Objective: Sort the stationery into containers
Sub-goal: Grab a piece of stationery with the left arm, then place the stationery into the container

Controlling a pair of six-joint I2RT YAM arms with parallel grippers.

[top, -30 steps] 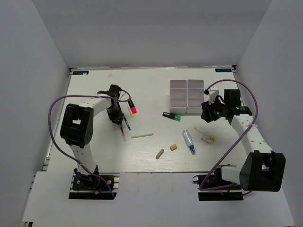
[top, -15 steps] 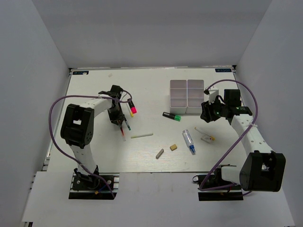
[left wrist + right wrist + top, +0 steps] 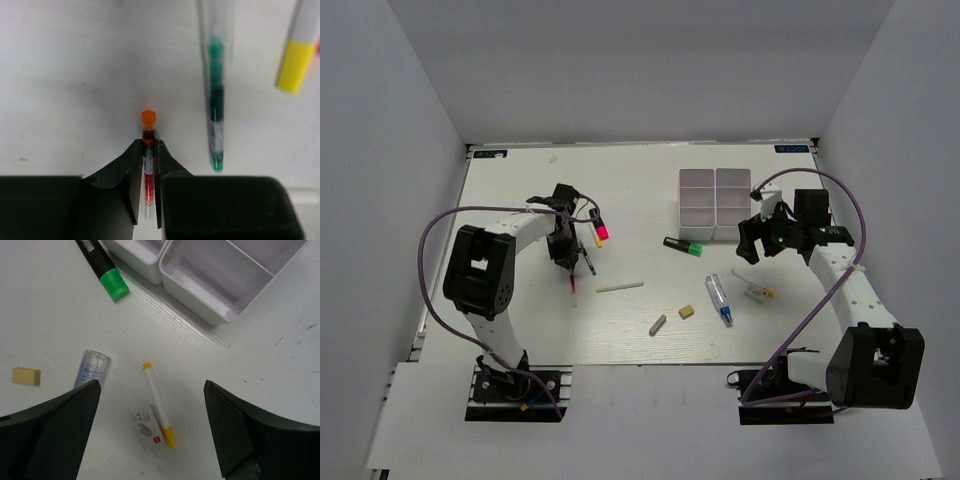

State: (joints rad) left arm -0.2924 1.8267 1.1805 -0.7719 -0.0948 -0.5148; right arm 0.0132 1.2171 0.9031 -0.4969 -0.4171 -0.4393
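My left gripper is shut on a thin red pen with an orange end, low over the table at the left. A thin green pen and a yellow-ended pen lie just to its right. My right gripper hangs open above a white pen with yellow ends and a small white box, touching neither. The white six-compartment container stands at the back right, its near corner in the right wrist view. A black marker with a green end lies in front of it.
A blue-tipped clear tube, a tan eraser, a grey eraser and a pale stick lie across the table's middle. A pink-ended black marker rests beside the left gripper. Grey walls enclose the table.
My right gripper's jaws have spread wide. The left gripper opened a little, then closed on the red pen, and the pen has shifted slightly left.
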